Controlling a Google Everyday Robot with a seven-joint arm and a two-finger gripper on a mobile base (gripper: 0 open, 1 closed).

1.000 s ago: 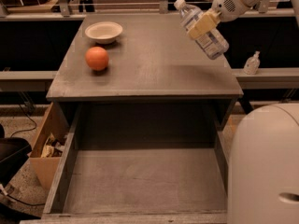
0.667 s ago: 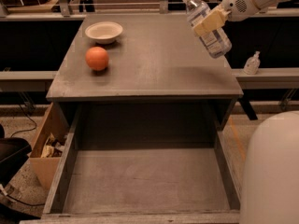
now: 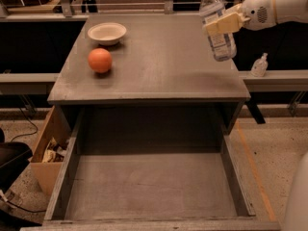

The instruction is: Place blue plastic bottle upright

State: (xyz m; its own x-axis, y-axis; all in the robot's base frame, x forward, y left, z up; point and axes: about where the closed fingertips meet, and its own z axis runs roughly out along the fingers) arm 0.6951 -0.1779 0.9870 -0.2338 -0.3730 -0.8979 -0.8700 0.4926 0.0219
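**Grey wooden table point(image 3: 159, 71), bottle held above its right rear corner**

Beige two-finger gripper point(image 3: 220, 24) pinches clear blue-labelled plastic bottle point(image 3: 223, 44) mid-body, cap up, slightly tilted, off the surface. Likely light, thin-walled, crushable and slick. A mid-label grip suits it, with a gentle squeeze.

A robot test lab, by the look of it — a grey table point(image 3: 159, 66) with an open drawer point(image 3: 149, 186) on a speckled floor point(image 3: 276, 138), a taped orange line point(image 3: 251, 163) at 4 o'clock, a cardboard box point(image 3: 48, 150) of clutter at 8 o'clock — and at 1 o'clock the gripper point(image 3: 222, 24) clamped round the blue plastic bottle point(image 3: 224, 47).
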